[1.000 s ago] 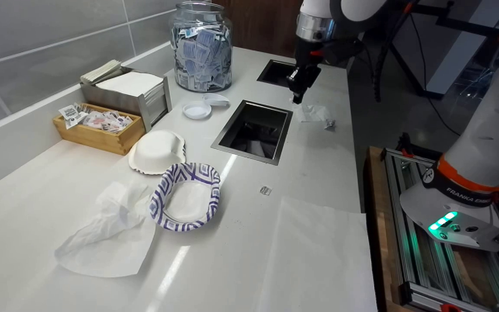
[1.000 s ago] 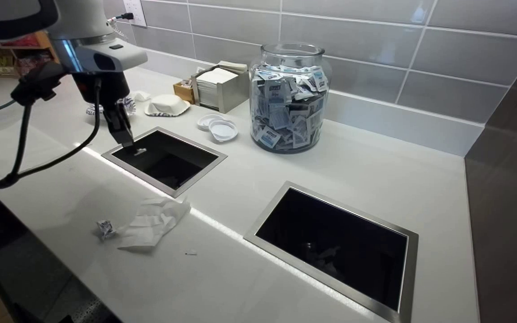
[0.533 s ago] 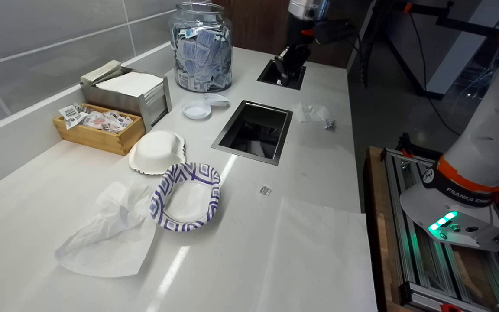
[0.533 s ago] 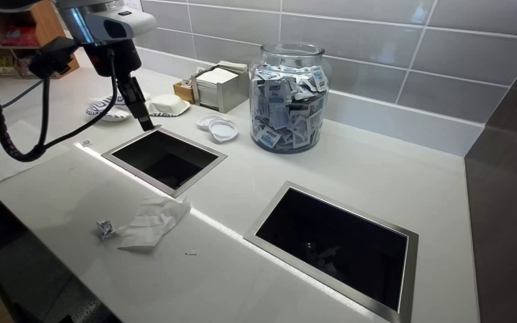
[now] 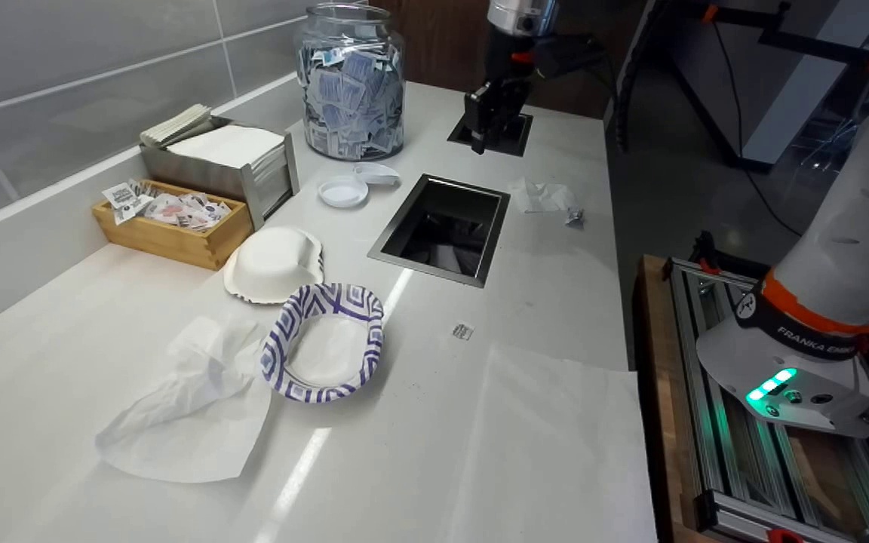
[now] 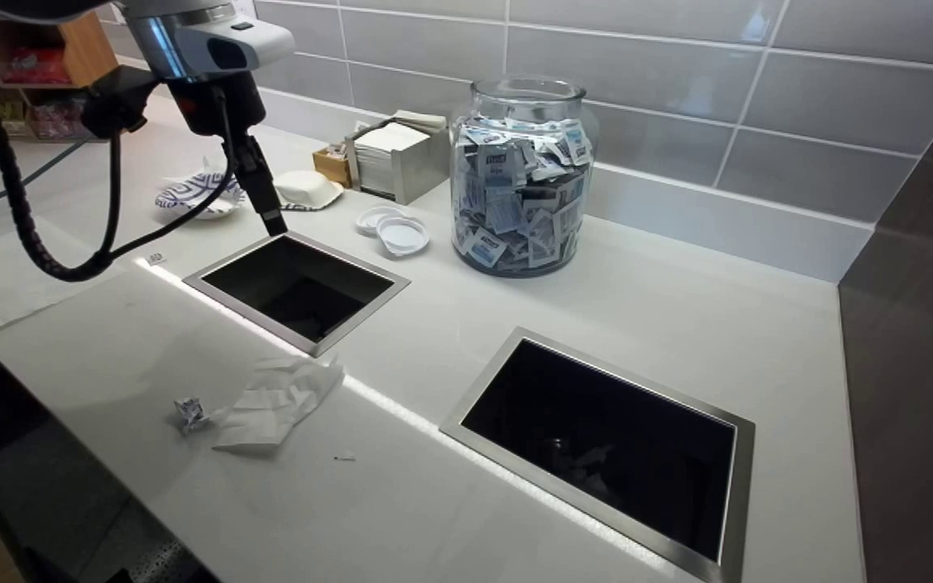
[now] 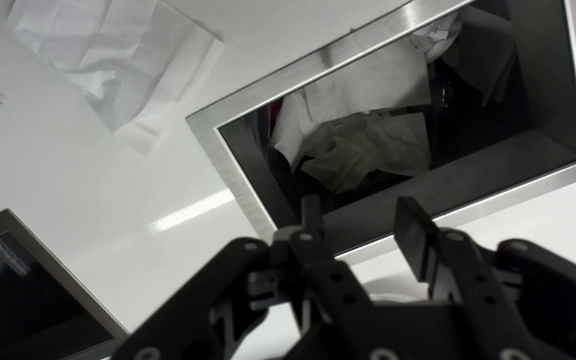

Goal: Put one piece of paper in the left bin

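Note:
My gripper (image 7: 359, 210) is open in the wrist view, with nothing between its fingers. Its fingertips (image 6: 275, 229) are above the far rim of the left bin (image 6: 359, 316) in an exterior view; the gripper also shows from the side (image 5: 478, 143). The left bin has a metal rim (image 7: 231, 170), and several crumpled white papers (image 7: 370, 142) lie inside it. A crumpled white paper (image 6: 272, 405) lies on the counter in front of the bins, also in the wrist view (image 7: 123, 55). A silvery wad (image 6: 191, 413) lies beside it.
The right bin (image 6: 739, 486) is set in the counter nearby. A tall jar of wipe packets (image 6: 523, 186) stands behind the bins, with white lids (image 6: 402, 235) and a napkin holder (image 6: 426, 166). A patterned bowl (image 5: 325, 354), crumpled sheet (image 5: 193, 415) and flat sheet (image 5: 555, 445) lie farther along.
The gripper has moved up from the left bin toward its far rim, then slightly sideways. A small white piece seen at the fingertips earlier no longer shows there. The counter items have not moved.

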`<control>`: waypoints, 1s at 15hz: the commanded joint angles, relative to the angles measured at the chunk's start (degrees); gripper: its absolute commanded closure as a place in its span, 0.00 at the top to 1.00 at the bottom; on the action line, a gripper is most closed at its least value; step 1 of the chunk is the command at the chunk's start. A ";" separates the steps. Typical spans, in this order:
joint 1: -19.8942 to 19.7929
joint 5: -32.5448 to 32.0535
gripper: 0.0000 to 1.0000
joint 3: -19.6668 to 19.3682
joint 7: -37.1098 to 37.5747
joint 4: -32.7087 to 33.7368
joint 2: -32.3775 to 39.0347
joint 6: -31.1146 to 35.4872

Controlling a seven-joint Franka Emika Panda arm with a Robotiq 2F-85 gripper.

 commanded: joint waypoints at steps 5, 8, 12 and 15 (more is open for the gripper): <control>0.91 0.47 1.00 0.49 -0.56 1.82 1.27 -0.77; 0.72 0.02 1.00 0.75 0.10 1.84 1.01 -0.37; 1.02 -0.02 1.00 1.63 1.12 2.16 -0.16 -1.26; 1.02 -0.02 1.00 1.63 1.14 2.16 -0.19 -1.26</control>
